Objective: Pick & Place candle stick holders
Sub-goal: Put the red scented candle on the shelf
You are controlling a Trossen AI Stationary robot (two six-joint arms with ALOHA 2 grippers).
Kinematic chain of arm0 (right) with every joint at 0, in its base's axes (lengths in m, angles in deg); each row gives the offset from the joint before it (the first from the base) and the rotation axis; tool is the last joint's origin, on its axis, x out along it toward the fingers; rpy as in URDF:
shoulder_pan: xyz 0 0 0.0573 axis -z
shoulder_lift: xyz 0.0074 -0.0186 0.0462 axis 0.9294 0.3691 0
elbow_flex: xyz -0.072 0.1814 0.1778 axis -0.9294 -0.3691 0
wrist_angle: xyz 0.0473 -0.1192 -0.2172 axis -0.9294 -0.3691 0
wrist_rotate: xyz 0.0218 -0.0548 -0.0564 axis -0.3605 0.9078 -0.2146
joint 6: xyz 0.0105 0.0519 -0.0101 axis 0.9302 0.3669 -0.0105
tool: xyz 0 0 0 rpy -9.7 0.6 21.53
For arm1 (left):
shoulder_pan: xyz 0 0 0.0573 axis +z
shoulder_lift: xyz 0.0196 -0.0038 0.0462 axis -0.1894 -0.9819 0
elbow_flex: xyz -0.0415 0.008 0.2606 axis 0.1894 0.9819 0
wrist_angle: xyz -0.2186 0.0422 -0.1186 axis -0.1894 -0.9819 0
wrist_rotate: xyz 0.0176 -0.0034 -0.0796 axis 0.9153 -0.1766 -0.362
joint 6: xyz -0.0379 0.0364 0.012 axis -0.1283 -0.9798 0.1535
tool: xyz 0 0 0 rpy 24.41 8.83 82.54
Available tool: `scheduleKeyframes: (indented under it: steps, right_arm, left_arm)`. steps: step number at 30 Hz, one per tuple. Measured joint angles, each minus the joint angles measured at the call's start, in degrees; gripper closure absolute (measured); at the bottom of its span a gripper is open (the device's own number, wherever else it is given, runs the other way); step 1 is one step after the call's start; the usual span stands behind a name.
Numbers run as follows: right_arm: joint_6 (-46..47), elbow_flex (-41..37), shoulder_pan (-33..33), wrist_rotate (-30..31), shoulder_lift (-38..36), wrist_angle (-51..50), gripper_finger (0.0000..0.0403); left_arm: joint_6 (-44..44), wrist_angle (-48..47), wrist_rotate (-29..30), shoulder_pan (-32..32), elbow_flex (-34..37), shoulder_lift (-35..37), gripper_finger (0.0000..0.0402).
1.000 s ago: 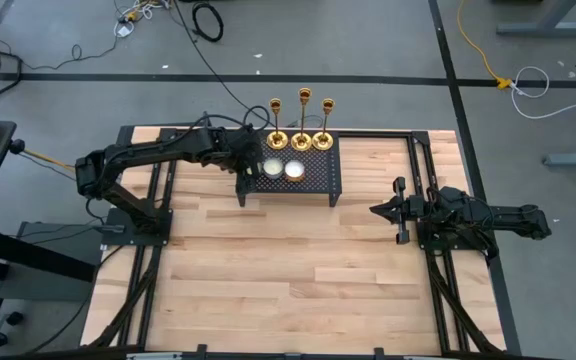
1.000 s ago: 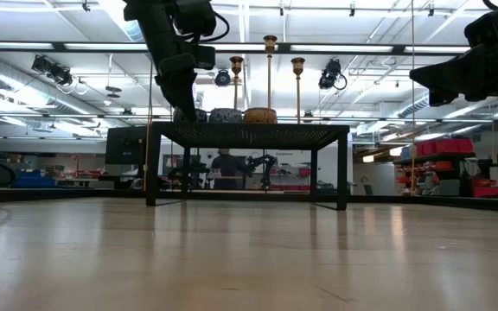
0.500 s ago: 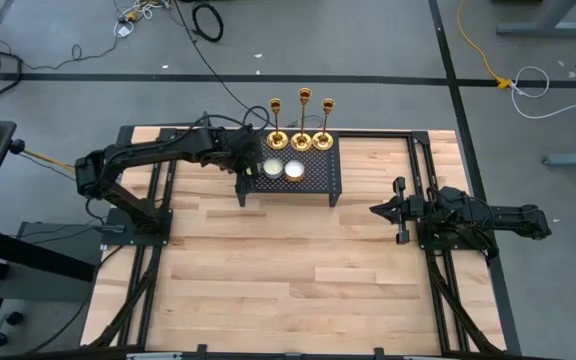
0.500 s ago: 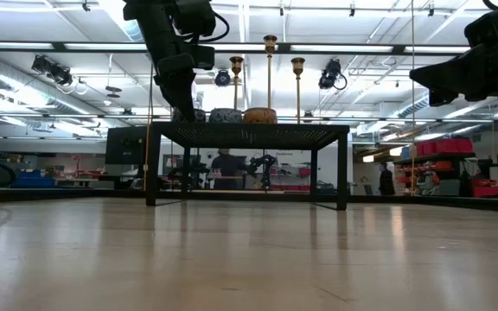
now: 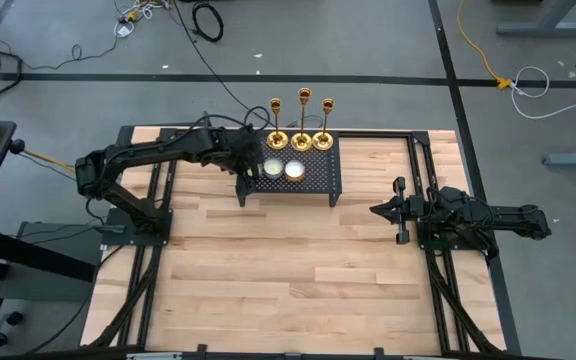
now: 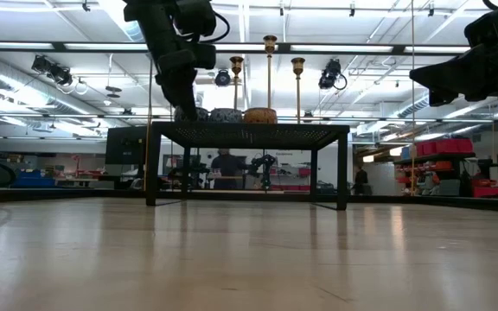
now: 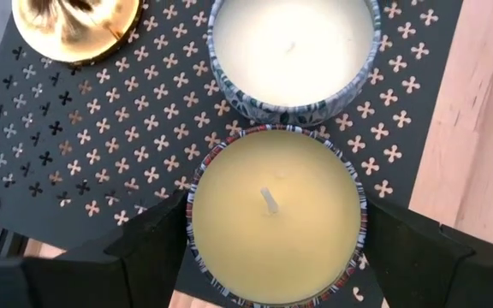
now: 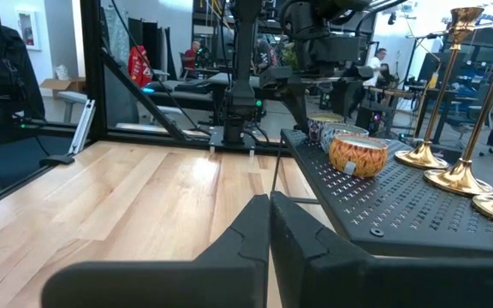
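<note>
Left gripper (image 7: 272, 235) grips the yellow candle (image 7: 274, 214) on the rack (image 5: 320, 175), fingers closed on it — right gripper (image 5: 376, 210) closed, parked right.

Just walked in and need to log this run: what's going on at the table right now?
The left gripper hangs over the black rack, its fingers on either side of a yellow candle in a tin, closed on it. A white candle sits beside it. Three gold candlesticks stand in a row along the rack's far edge, untouched. The right gripper waits shut, off to the rack's right.
</note>
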Motion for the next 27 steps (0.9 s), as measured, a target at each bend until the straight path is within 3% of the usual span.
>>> scheduleKeyframes:
  steps: [13, 27]
  right_arm:
    - [0.0, 0.02, -0.01, 0.01, 0.0, 0.02, 0.0389]
    - [0.0, 0.02, -0.01, 0.02, 0.0, 0.0, 0.0389]
  left_arm:
    - [-0.91, 2.83, -0.11, 0.06, 0.01, 0.0, 0.0087]
    - [-2.99, 2.38, -3.07, 4.1, 0.01, 0.0, 0.0087]
